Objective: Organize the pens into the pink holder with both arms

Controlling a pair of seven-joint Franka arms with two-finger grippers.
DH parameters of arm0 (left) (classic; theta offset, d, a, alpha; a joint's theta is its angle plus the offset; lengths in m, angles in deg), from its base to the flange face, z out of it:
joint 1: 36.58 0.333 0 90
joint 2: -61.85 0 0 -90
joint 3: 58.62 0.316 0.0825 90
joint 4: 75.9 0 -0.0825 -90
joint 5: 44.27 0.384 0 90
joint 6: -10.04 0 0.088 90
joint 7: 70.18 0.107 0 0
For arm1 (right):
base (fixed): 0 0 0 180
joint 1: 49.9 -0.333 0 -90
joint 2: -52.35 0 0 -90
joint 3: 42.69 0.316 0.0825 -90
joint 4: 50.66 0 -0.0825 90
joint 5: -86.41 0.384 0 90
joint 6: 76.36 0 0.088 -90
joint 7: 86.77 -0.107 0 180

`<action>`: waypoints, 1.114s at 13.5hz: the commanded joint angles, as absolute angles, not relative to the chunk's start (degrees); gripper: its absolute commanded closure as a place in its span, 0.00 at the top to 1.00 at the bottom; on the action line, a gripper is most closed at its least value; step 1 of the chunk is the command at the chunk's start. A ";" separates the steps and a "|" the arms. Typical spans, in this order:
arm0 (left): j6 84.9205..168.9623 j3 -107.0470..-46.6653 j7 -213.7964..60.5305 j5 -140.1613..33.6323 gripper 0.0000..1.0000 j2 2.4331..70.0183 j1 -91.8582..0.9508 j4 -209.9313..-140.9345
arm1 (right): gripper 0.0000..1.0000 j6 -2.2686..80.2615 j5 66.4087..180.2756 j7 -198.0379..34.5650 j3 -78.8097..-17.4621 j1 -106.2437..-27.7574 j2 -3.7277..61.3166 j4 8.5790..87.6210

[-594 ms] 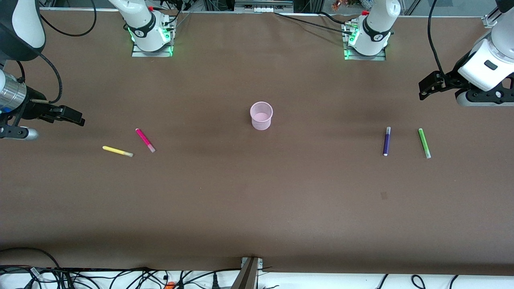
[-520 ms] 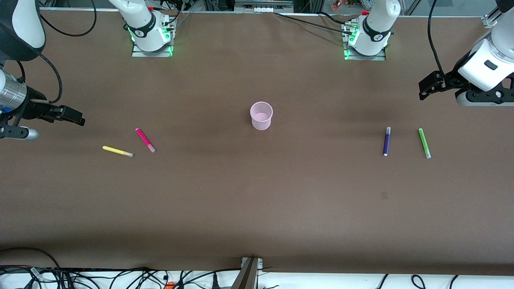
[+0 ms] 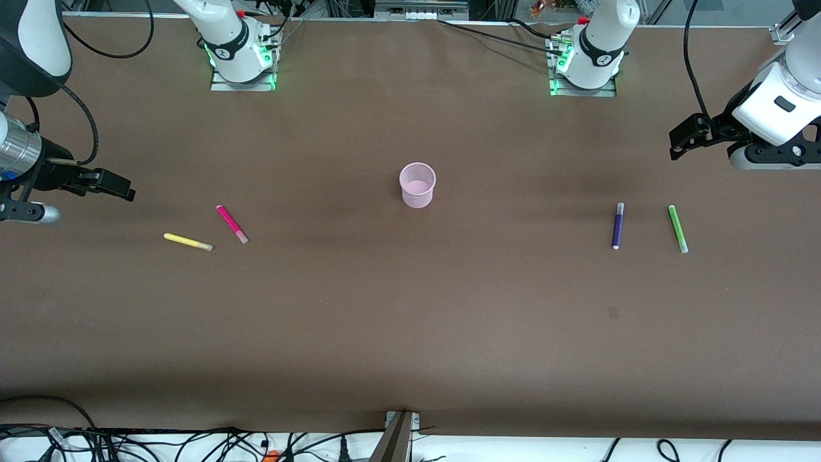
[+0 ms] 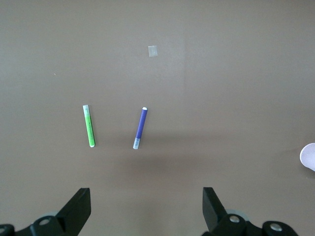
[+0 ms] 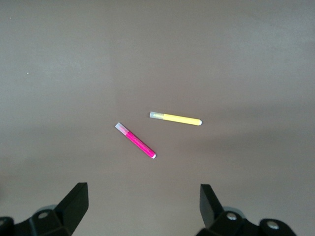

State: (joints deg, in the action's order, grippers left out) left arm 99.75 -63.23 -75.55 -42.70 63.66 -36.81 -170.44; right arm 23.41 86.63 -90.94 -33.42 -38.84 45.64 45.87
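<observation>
The pink holder [image 3: 417,185] stands upright mid-table, its rim just showing in the left wrist view [image 4: 308,156]. Toward the right arm's end lie the magenta pen [image 3: 231,224] [image 5: 135,140] and the yellow pen [image 3: 187,242] [image 5: 175,118]. Toward the left arm's end lie the purple pen [image 3: 617,226] [image 4: 140,128] and the green pen [image 3: 677,228] [image 4: 88,126]. My right gripper [image 3: 118,188] [image 5: 143,204] hangs open over the table's end, apart from its two pens. My left gripper [image 3: 681,140] [image 4: 146,206] hangs open above the table at its own end, nothing between the fingers.
Both arm bases [image 3: 240,48] [image 3: 587,54] stand at the table's edge farthest from the front camera. A small pale patch [image 3: 612,312] [image 4: 152,50] marks the brown table nearer to the front camera than the purple pen. Cables [image 3: 192,443] lie along the nearest edge.
</observation>
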 commanded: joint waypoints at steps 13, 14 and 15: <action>95.83 -63.36 -70.56 -41.64 1.00 59.67 -36.23 -169.15 | 1.00 46.30 87.02 -89.24 -31.35 -44.10 38.64 67.79; 95.91 -63.10 -69.40 -41.46 1.00 57.65 -36.14 -169.15 | 1.00 48.42 87.11 -86.27 -31.35 -44.10 37.50 69.38; 96.17 -62.93 -69.22 -40.59 1.00 54.67 -36.05 -169.06 | 1.00 48.79 87.20 -82.76 -31.52 -44.10 36.45 70.10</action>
